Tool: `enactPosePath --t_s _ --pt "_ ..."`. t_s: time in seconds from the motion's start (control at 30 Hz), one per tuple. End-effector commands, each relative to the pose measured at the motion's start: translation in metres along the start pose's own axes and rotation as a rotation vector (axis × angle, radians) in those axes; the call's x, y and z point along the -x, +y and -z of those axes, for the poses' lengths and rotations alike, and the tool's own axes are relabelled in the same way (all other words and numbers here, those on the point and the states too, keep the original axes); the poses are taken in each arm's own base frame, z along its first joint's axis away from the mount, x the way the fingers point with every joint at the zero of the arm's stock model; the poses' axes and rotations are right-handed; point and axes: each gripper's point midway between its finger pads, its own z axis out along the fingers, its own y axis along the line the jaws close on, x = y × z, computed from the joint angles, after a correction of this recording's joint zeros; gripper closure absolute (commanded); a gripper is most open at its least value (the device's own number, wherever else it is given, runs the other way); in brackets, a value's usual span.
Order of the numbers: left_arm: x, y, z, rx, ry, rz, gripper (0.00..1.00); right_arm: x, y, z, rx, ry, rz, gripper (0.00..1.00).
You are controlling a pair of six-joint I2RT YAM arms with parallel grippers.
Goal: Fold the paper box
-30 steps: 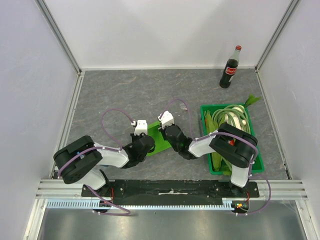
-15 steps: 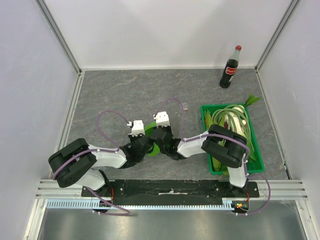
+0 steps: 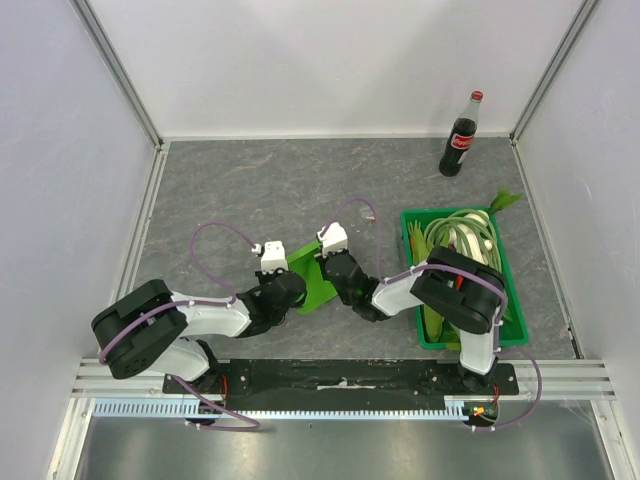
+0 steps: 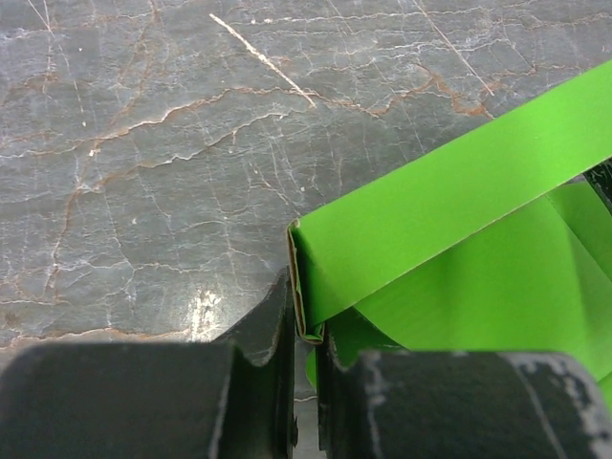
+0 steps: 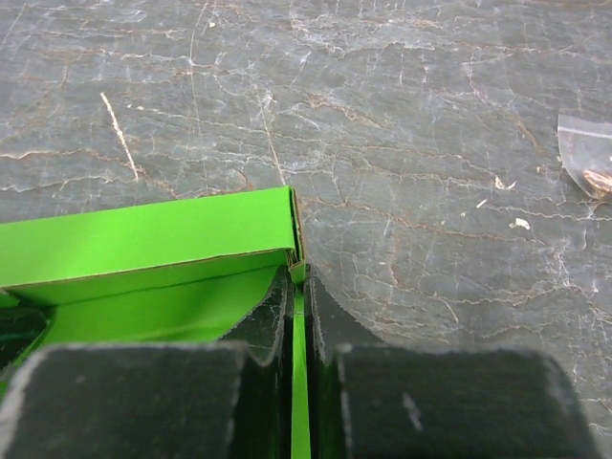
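Observation:
The paper box (image 3: 310,276) is a bright lime-green card piece lying on the grey table between my two arms. My left gripper (image 3: 289,287) is shut on its left corner. In the left wrist view the folded card corner (image 4: 308,316) is pinched between the dark fingers (image 4: 256,337), and a raised flap of the box (image 4: 459,210) runs off to the right. My right gripper (image 3: 337,277) is shut on the opposite end. In the right wrist view a thin green wall edge (image 5: 299,287) stands between the closed jaws, with the rest of the box (image 5: 143,244) to the left.
A green crate (image 3: 412,225) of vegetables stands at the right, close to the right arm. A cola bottle (image 3: 460,135) is upright at the back right. A small clear plastic scrap (image 5: 585,158) lies on the table. White walls enclose the table on three sides.
My right gripper has closed onto the box's right edge. Both wrists came closer together, then the right one drew back to the right, leaving more of the green card showing between them.

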Motion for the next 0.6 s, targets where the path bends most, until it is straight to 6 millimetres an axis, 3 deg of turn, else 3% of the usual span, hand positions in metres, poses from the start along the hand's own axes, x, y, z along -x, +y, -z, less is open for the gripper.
enactPosePath --t_s 0.0,0.33,0.37,0.4,0.47,0.5,0.57 --pt "0.008 -0.018 0.006 -0.062 -0.012 0.107 0.98 0.024 0.002 0.008 0.099 -0.051 -0.064 0.91" --pt "0.0 0.001 0.004 0.051 0.005 0.144 0.98 0.016 -0.014 0.035 0.126 0.003 -0.038 0.59" --pt "0.001 0.001 0.003 0.058 0.001 0.153 0.98 0.006 -0.017 0.041 0.128 0.035 -0.026 0.55" --pt "0.001 0.002 0.003 0.066 0.002 0.153 0.98 0.014 -0.019 0.046 0.133 0.025 -0.04 0.53" --pt "0.0 0.005 0.003 0.088 0.007 0.152 0.98 0.002 -0.026 0.06 0.138 0.065 -0.023 0.46" --pt "0.0 0.005 0.003 0.088 0.009 0.151 0.98 0.011 -0.029 0.065 0.143 0.05 -0.033 0.44" --pt "-0.001 0.005 0.003 0.088 0.013 0.153 0.98 0.006 -0.037 0.071 0.133 0.065 -0.016 0.4"
